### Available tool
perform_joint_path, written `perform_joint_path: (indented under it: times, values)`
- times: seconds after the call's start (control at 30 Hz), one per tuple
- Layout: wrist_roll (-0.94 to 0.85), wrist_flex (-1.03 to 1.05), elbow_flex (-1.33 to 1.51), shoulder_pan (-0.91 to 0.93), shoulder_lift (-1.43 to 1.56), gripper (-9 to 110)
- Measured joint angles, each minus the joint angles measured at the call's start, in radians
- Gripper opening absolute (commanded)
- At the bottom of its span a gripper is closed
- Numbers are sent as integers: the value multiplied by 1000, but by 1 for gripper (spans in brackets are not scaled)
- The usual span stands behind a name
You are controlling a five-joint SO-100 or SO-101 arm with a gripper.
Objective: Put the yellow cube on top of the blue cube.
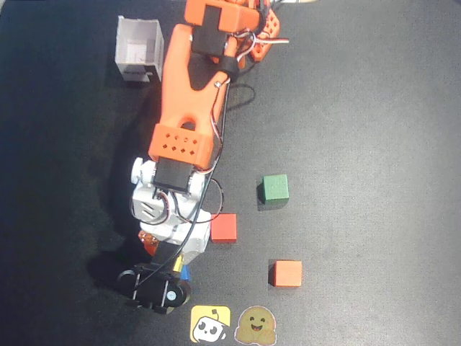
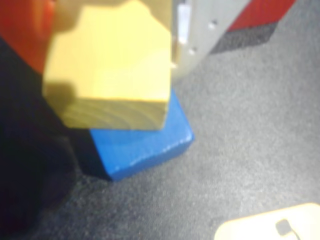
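In the wrist view the yellow cube point(image 2: 112, 70) fills the upper left, held between the orange finger point(image 2: 25, 35) on the left and the white finger point(image 2: 200, 30) on the right. My gripper point(image 2: 112, 45) is shut on it. The blue cube point(image 2: 145, 145) lies on the black mat right under it, partly covered; I cannot tell whether they touch. In the overhead view my gripper point(image 1: 180, 264) is at the lower left. Only slivers of the yellow cube point(image 1: 178, 260) and the blue cube point(image 1: 186, 273) show under the arm.
A red cube point(image 1: 224, 228) lies just right of the gripper and shows in the wrist view point(image 2: 260, 12). A green cube point(image 1: 274, 187) and an orange cube point(image 1: 288, 273) lie further right. Two stickers point(image 1: 210, 324) point(image 1: 256, 326) lie at the front edge. A white box point(image 1: 138, 49) stands at the back left.
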Motion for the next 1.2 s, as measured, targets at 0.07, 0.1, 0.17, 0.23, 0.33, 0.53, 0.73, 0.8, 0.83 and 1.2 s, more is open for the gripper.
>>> perform_joint_path:
  times: [0.07,0.1,0.17,0.23,0.33,0.53,0.73,0.8,0.83,1.2]
  values:
    - [0,-3,0,0,0,12]
    - [0,-3,0,0,-2,12]
    - [0,-8,0,0,-2,12]
    - [0,-8,0,0,-2,12]
    - [6,-9,0,0,-2,14]
    - [25,-9,0,0,-2,14]
    - [32,-9,0,0,-3,17]
    - [35,-9,0,0,-3,17]
    - [35,-9,0,0,-3,17]
    - [60,-32,0,-14,-3,22]
